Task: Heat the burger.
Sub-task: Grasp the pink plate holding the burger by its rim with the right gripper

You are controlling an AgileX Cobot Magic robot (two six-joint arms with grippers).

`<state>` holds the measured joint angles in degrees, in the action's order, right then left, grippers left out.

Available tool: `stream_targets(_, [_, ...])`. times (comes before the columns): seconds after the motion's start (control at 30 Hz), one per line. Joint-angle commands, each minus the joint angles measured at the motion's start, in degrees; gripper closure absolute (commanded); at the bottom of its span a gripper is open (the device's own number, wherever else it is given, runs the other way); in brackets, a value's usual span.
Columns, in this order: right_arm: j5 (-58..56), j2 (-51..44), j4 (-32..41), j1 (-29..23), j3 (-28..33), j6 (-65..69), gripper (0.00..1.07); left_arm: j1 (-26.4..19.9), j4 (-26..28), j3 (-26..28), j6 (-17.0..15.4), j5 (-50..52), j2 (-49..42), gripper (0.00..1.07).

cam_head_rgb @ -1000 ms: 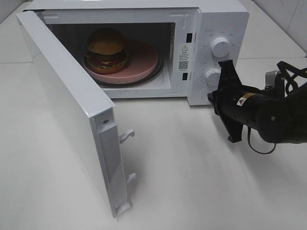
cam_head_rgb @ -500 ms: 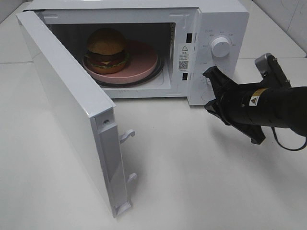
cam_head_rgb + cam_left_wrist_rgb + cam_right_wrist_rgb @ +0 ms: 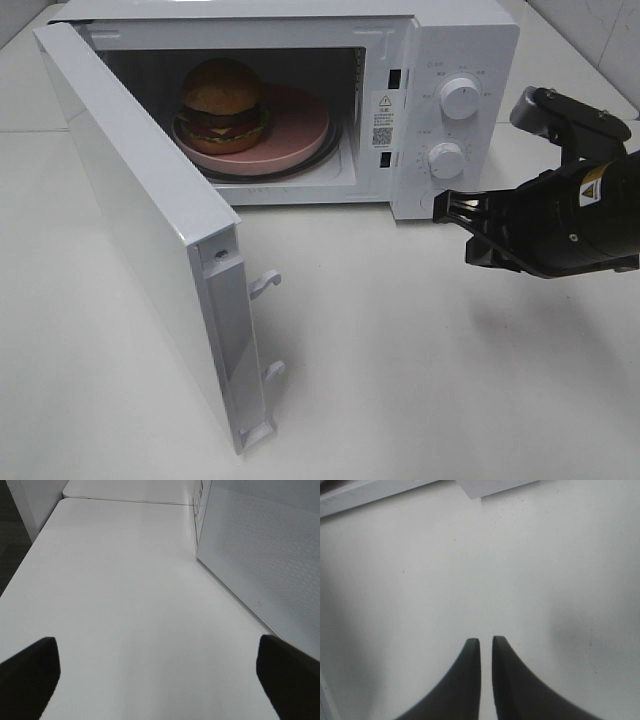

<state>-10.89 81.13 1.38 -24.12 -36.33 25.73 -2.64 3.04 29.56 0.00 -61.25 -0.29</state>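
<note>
White flat bench [image 3: 420, 380]: white box-shaped microwave oven [image 3: 470, 40] stands toward the far edge. Its white hinged door [image 3: 140, 220] is swung wide open to the left.

Black right gripper [image 3: 447, 208] hovers over the bench just in front of the control panel. Fingers [image 3: 470, 655] nearly together, thin slit between, nothing held.

Black left gripper [image 3: 160, 680]: fingers wide apart, empty, over bare bench.

In the cavity: round pink plate [image 3: 300, 125]. The tall golden-bunned burger [image 3: 222, 105] sits on its left part.

Two white round dials, upper [image 3: 460, 97] and lower [image 3: 445, 160].

White sticker [image 3: 383, 118] on the inner frame bears a warning triangle and a QR code. Its text is too small to read.
</note>
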Motion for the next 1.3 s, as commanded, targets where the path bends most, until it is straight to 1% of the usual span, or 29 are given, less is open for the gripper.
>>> stream_targets(0.03, [-7.2,-1.3,-0.1,0.2,-1.8,-4.5,1.01,-0.2,0.1,-0.1,0.0,0.0,-0.7,0.07])
stream_targets(0.07, [-9.5,-1.4,-0.1,0.2,-2.5,-6.0,1.01,-0.2,0.1,-0.1,0.0,0.0,-0.7,0.07])
stream_targets(0.1, [-9.5,-1.4,-0.1,0.2,-2.5,-6.0,1.01,-0.2,0.1,-0.1,0.0,0.0,-0.7,0.07])
stream_targets(0.17, [-18.4,-1.6,-0.3,0.2,-5.6,-13.2,1.0,-0.2,0.1,-0.1,0.0,0.0,-0.7,0.07])
stream_targets(0.23, [-19.9,-1.6,-0.3,0.2,-6.2,-14.9,1.0,-0.2,0.1,-0.1,0.0,0.0,-0.7,0.07])
stream_targets(0.27, [-23.4,-1.6,-0.3,0.2,-7.7,-19.1,1.0,-0.2,0.1,-0.1,0.0,0.0,-0.7,0.07])
stream_targets(0.37, [-24.8,-1.6,-0.3,0.2,-8.4,-21.1,0.99,-0.2,0.1,-0.1,0.0,0.0,-0.7,0.07])
stream_targets(0.4, [-26.2,-1.6,-0.3,0.2,-9.6,-24.5,0.99,-0.2,0.1,-0.1,0.0,0.0,-0.7,0.07])
stream_targets(0.47, [-26.6,-1.6,-0.6,0.2,-10.1,-26.5,0.99,-0.2,0.1,-0.1,0.0,0.0,-0.7,0.07])
stream_targets(0.53, [-27.8,-1.6,-1.4,0.2,-12.1,-35.0,0.99,-0.2,0.1,-0.1,0.0,0.0,-0.7,0.07])
stream_targets(0.63, [-27.8,-1.6,-1.4,0.2,-12.5,-37.5,0.99,-0.2,0.1,-0.1,0.0,0.0,-0.7,0.07])
stream_targets(0.67, [-27.3,-1.6,-2.1,0.2,-12.9,-42.8,0.99,-0.2,0.1,-0.1,0.0,0.0,-0.7,0.07])
stream_targets(0.7, [-26.8,-1.6,-2.3,0.2,-12.9,-45.8,0.99,-0.2,0.1,-0.1,0.0,0.0,-0.7,0.07])
stream_targets(0.73, [-26.8,-1.6,-2.3,0.2,-12.9,-45.8,0.99,-0.2,0.1,-0.1,0.0,0.0,-0.7,0.07])
stream_targets(0.8, [-25.6,-1.6,-2.3,0.2,-12.9,-57.9,0.99,-0.2,0.1,-0.1,0.0,0.0,-0.7,0.07])
stream_targets(0.83, [-25.6,-1.6,-2.3,0.2,-12.9,-57.9,0.99,-0.2,0.1,-0.1,0.0,0.0,-0.7,0.07])
stream_targets(0.9, [-25.6,-1.6,-2.3,0.2,-12.9,-66.8,0.99,-0.2,0.1,-0.1,0.0,0.0,-0.7,0.07])
stream_targets(0.97, [-25.6,-1.6,-2.3,0.2,-12.9,-68.9,0.99,-0.2,0.1,-0.1,0.0,0.0,-0.7,0.07])
stream_targets(1.0, [-25.5,-1.6,-2.3,0.2,-12.9,-74.5,0.99,-0.2,0.1,-0.1,0.0,0.0,-0.7,0.07])
stream_targets(1.03, [-25.5,-1.6,-2.3,0.2,-12.9,-74.5,0.99,-0.2,0.1,-0.1,0.0,0.0,-0.7,0.07])
stream_targets(1.1, [-25.6,-1.6,-2.3,0.2,-12.9,-82.9,0.99,-0.2,0.1,-0.1,0.0,0.0,-0.7,0.07])
stream_targets(1.13, [-25.6,-1.6,-2.3,0.2,-12.9,-82.9,0.99,-0.2,0.1,-0.1,0.0,0.0,-0.7,0.07])
stream_targets(1.17, [-25.6,-1.6,-2.3,0.2,-12.9,-88.5,0.99,-0.2,0.1,-0.1,0.0,0.0,-0.7,0.07])
stream_targets(1.2, [-25.6,-1.6,-2.3,0.2,-12.9,-88.5,0.99,-0.2,0.1,-0.1,0.0,0.0,-0.7,0.07])
stream_targets(1.23, [-25.6,-1.6,-2.3,0.2,-12.9,-92.6,0.99,-0.2,0.1,-0.1,0.0,0.0,-0.7,0.07])
stream_targets(1.3, [-25.6,-1.6,-2.3,0.2,-12.9,-94.0,0.98,-0.2,0.1,-0.1,0.0,0.0,-0.7,0.07])
